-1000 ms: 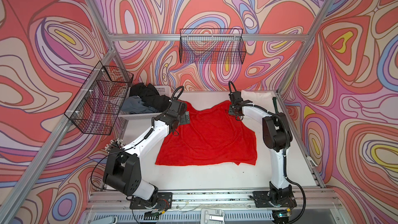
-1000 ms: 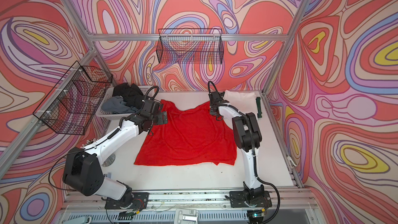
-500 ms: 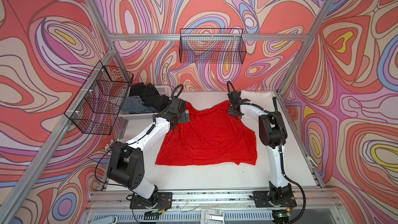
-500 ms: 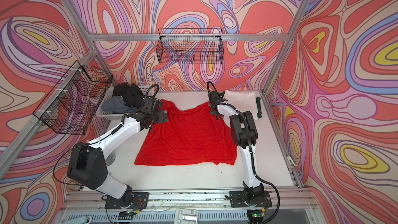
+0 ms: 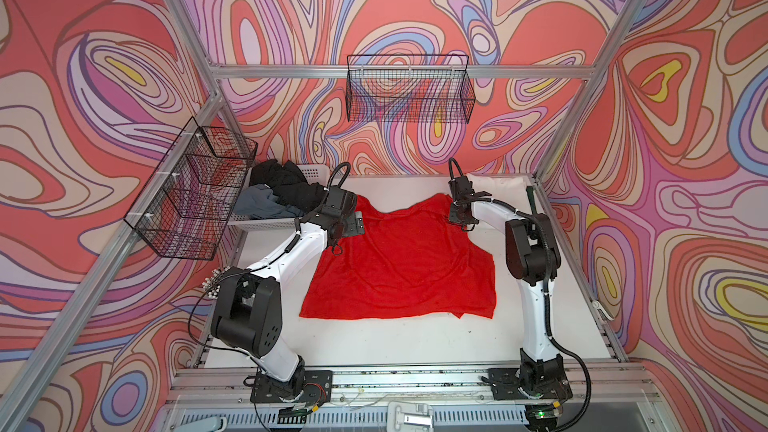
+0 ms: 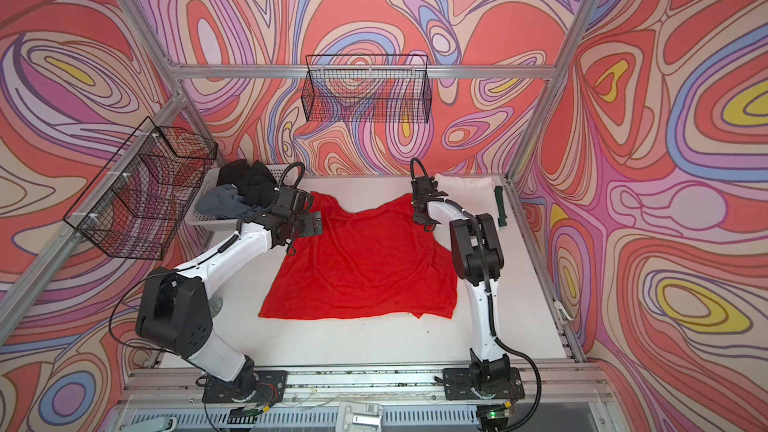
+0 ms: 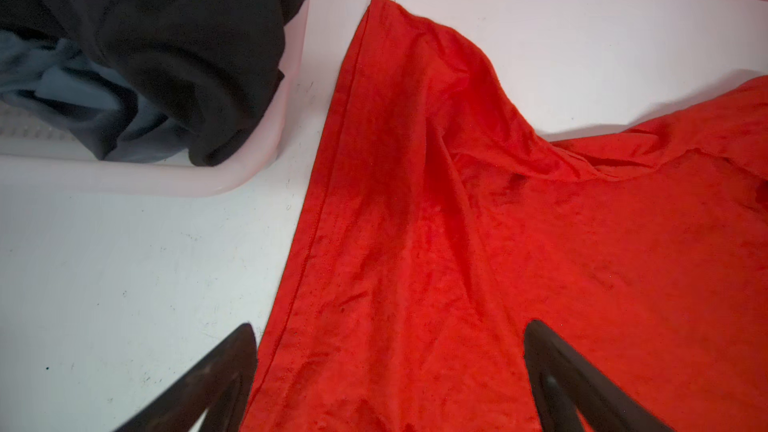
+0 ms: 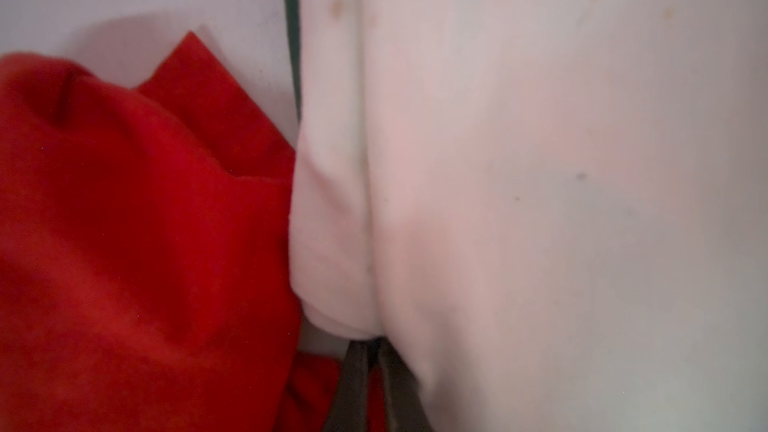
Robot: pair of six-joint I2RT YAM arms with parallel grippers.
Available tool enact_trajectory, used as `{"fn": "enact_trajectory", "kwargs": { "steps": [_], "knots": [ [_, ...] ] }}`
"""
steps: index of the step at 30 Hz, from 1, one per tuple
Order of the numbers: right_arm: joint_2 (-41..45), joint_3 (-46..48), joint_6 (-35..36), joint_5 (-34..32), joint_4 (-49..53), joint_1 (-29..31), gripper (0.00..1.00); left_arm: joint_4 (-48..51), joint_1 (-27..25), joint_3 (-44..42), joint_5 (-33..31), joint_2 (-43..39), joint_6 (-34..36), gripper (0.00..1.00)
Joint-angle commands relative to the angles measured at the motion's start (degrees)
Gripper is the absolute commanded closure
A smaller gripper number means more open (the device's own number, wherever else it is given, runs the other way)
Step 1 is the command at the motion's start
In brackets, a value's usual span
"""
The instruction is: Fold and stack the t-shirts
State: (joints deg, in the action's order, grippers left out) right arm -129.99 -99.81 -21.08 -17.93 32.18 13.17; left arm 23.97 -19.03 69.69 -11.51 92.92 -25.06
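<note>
Red short-sleeved cloth t-shirt [image 5: 399, 263] [image 6: 361, 268] lies spread mostly flat in the middle of the white tabletop [image 5: 374, 347]. Its near hem is straight and its far corners are pulled up toward both arms.

Left gripper [image 5: 353, 224] [image 7: 388, 324] sits above the shirt's far left sleeve with jaws wide apart and nothing between them. In the left wrist view one finger is over bare table at the sleeve hem and the other is over red cloth [image 7: 498, 243]. Can't tell if they touch.

Right gripper [image 5: 459, 218] [image 8: 374, 351] is at the shirt's far right corner, fingers pressed together. Red cloth [image 8: 124, 243] shows between and beside them, so it is pinched on the shirt edge.

Folded white cloth shirt [image 5: 498, 184] [image 8: 540, 160] lies in the far right corner, touching the red shirt. Dark green shirt [image 5: 532, 201] is a narrow strip at the white one's right edge.

Crumpled black shirt [image 5: 286, 184] [image 7: 166, 35] and grey shirt [image 5: 257, 205] [image 7: 83, 110] sit in the white perforated plastic basket [image 5: 270, 224] at far left, just beside the red sleeve.

Versus one second ago:
- The left arm's shoulder block has swung farther in.
- The left gripper sits slightly farther back over the sleeve.
- The right wrist has moved a little to the right, drawing the red shirt's far right corner with it.
- The shirt's near hem is unchanged.
- The white and green shirts and the basket have not moved.
</note>
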Motion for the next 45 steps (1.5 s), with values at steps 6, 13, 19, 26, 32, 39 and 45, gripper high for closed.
{"fn": "enact_trajectory", "kwargs": {
  "steps": [6,13,19,26,32,39,45],
  "knots": [
    [1.8,-9.1,6.1,-0.8,2.9,-0.2,1.00,-0.6,1.4,2.5,1.5,2.3,0.7,0.00],
    [1.6,-14.6,8.1,-0.2,5.5,-0.2,0.97,0.0,1.8,4.7,1.7,4.3,1.2,0.00],
    [0.2,-13.2,7.4,1.3,5.8,-0.2,0.96,0.0,1.8,5.7,2.3,5.4,1.2,0.00],
    [-2.0,-8.5,6.1,2.6,3.3,-0.2,0.95,0.4,2.0,5.9,2.0,5.3,1.4,0.00],
    [-3.2,-6.8,5.4,-1.0,5.0,-0.6,0.96,0.7,2.2,5.6,1.6,4.8,1.7,0.00],
    [-0.1,0.8,3.5,-1.3,2.7,-4.3,0.97,0.3,2.3,4.9,1.6,4.1,1.7,0.00],
    [-0.2,-0.2,4.7,-1.1,3.4,-5.3,0.97,0.5,2.4,5.3,2.3,4.5,1.8,0.00]
  ]
}}
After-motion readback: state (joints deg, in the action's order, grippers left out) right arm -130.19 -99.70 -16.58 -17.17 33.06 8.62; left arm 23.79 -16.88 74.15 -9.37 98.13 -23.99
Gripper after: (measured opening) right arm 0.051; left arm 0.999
